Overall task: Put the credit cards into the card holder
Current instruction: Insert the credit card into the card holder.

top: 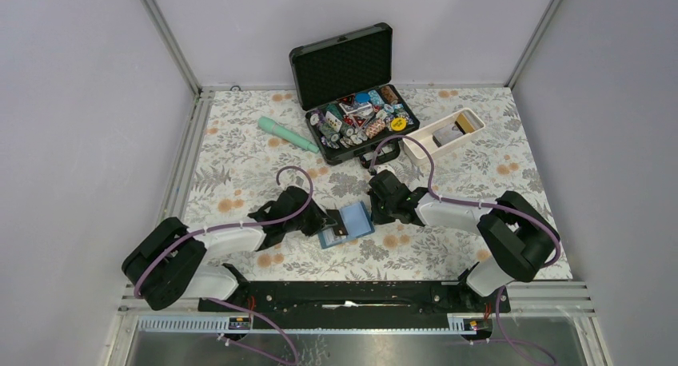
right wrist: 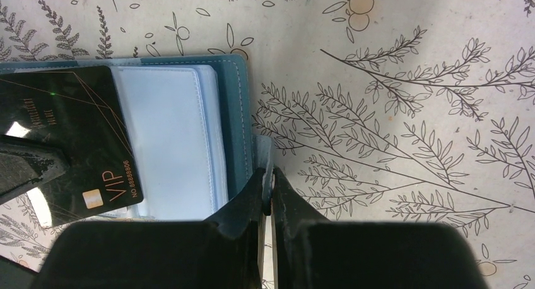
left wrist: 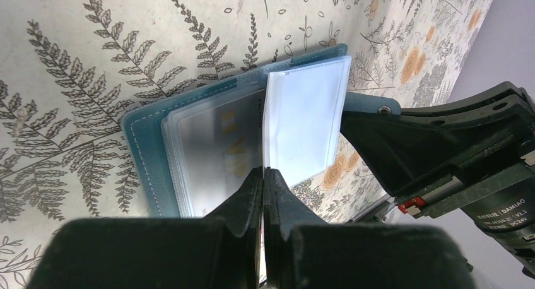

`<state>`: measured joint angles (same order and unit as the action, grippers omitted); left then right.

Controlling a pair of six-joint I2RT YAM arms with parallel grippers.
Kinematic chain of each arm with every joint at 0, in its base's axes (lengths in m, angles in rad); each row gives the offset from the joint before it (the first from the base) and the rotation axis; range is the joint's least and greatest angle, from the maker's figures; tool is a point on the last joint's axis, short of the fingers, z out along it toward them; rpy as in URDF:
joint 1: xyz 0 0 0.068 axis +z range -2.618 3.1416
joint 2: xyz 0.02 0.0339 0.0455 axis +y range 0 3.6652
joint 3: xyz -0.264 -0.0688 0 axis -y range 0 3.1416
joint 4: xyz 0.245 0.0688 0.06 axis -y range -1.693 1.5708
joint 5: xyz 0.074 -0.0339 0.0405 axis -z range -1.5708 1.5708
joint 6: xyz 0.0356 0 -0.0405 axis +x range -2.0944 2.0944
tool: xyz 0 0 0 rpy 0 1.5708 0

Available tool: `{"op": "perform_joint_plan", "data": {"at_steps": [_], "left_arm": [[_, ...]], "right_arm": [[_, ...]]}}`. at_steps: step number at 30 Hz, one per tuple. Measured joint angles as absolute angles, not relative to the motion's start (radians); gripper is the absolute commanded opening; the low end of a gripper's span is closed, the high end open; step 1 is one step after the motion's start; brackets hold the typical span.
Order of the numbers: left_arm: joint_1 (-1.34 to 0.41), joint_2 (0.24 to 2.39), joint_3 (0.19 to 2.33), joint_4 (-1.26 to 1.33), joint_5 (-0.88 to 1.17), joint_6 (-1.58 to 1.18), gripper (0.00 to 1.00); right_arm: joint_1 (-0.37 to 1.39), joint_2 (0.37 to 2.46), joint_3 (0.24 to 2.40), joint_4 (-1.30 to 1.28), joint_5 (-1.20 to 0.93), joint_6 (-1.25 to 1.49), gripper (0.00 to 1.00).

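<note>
The small teal-blue folding card holder [top: 356, 220] lies open on the floral tabletop [top: 240, 162] between the arms. The right tool [right wrist: 268, 183] is clamped on its snap tab [right wrist: 262, 151], and the left tool [left wrist: 264, 175] is pinched shut on a black plastic VIP credit card [right wrist: 69, 125] over the half away from the tab. To do this well, square the card's leading edge to a sleeve mouth and slide it in flat, with the tab pinned.

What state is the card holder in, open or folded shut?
Open. The card holder lies spread flat, light-blue sleeves up, a black VIP card on one side; the right end effector pinches its snap tab.
</note>
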<state>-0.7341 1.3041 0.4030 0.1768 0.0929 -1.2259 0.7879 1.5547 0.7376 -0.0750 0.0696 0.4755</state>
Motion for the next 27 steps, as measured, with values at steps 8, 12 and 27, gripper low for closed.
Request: {"op": "perform_joint_plan", "data": {"at_steps": [8, 12, 27], "left_arm": [[-0.734, 1.324, 0.398, 0.212, 0.097, -1.237, 0.0], [-0.734, 1.325, 0.397, 0.22, 0.099, -1.236, 0.0], [-0.738, 1.331, 0.356, 0.31, 0.117, -1.235, 0.0]], "right_arm": [[0.788, 1.555, 0.738, -0.072, 0.07, 0.476, 0.0], [0.788, 1.555, 0.738, -0.072, 0.07, 0.476, 0.0], [0.788, 1.574, 0.758, -0.078, 0.072, 0.475, 0.0]]}}
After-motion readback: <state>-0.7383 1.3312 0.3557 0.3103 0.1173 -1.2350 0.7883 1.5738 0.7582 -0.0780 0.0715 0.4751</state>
